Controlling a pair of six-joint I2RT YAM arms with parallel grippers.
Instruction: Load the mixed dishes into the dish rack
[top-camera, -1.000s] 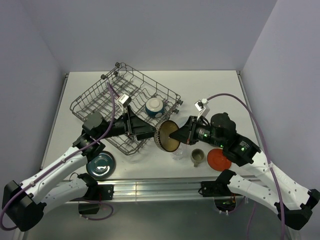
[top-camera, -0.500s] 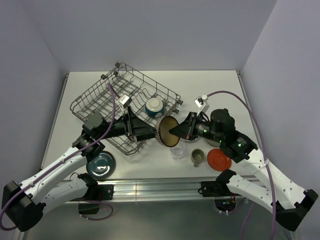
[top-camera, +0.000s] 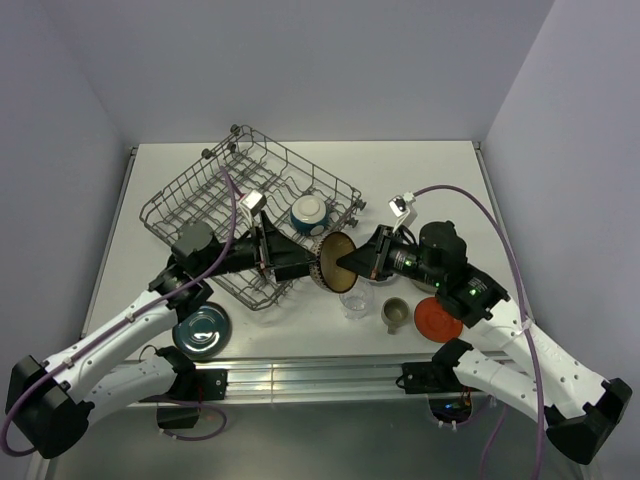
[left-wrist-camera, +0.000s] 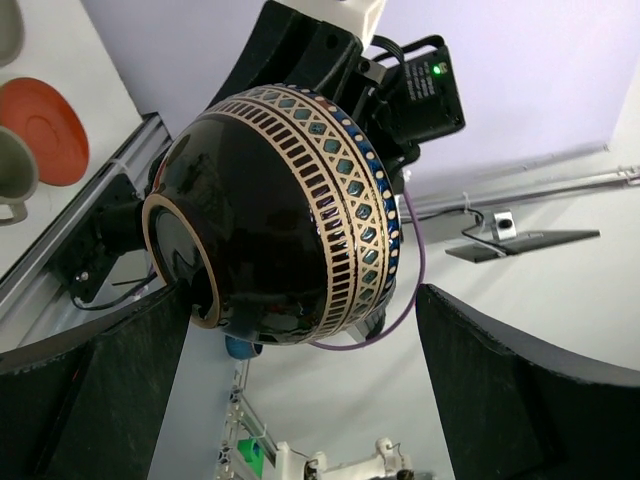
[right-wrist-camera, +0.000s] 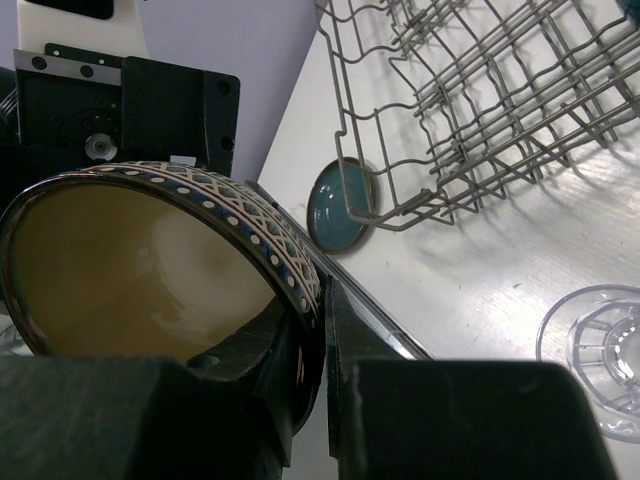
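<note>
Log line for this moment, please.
brown bowl: aloft beside dish rack | right gripper: shut on its rim | left gripper: open, fingers either side of bowl

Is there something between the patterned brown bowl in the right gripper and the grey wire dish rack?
Yes: the open left gripper reaches across the grey wire dish rack's near edge, its fingers flanking the patterned brown bowl held by the right gripper.

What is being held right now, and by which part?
The right end effector pinches the brown bowl by its rim. The left end effector is open around it, holding nothing.
</note>
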